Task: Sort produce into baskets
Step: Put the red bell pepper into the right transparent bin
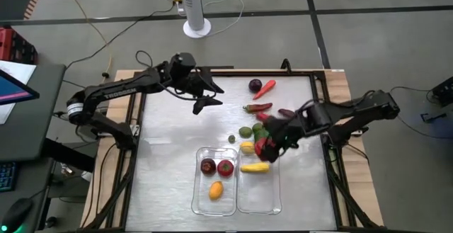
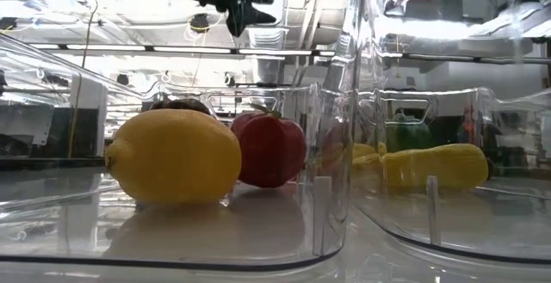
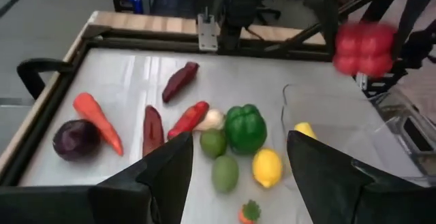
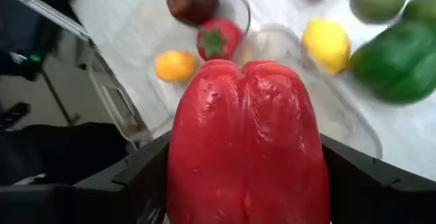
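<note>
Just right of centre, the right gripper point(image 1: 267, 148) clamps a red bell pepper point(image 1: 265, 146) above the right-hand tub point(image 1: 260, 194), presumably carried there for dropping. Upper left, the left gripper point(image 1: 207, 95) hangs open, waiting.

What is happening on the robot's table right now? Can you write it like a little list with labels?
right gripper: shut on the red pepper, held above the far end of the right basket
left gripper: open, empty, raised over the far left part of the table
left basket: holds a dark fruit, a tomato and an orange fruit
right basket contents: one long yellow piece
unsorted: green pepper, carrot, purple round one and more
</note>
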### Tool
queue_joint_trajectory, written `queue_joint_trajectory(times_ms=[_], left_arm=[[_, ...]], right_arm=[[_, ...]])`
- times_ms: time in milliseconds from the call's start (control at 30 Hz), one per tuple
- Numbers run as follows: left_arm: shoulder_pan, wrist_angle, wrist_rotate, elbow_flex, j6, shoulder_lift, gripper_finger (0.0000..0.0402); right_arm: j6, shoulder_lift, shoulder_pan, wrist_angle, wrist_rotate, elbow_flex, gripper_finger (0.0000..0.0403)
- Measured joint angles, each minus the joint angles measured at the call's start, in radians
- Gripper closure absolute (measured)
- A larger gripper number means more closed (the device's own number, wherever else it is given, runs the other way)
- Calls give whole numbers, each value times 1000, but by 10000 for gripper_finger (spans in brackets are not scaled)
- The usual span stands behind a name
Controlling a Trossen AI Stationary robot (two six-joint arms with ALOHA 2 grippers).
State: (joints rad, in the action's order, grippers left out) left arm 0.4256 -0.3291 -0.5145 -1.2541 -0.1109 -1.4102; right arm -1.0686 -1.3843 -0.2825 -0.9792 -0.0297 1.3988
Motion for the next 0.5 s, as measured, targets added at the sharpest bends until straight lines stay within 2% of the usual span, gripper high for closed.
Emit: queue_joint_trajectory(times_ms=[100,267,500], left_arm=[[-29,33,37,0,31,32,178],[-111,62,174,0,173,78,178],[-319,11,351,0,293,134,178]], right_arm=[[-7,-23,-54,7,7,-34,76],[-8,-36,-111,127,10,-84,76],[54,-44,-135,170,26,-152,76]])
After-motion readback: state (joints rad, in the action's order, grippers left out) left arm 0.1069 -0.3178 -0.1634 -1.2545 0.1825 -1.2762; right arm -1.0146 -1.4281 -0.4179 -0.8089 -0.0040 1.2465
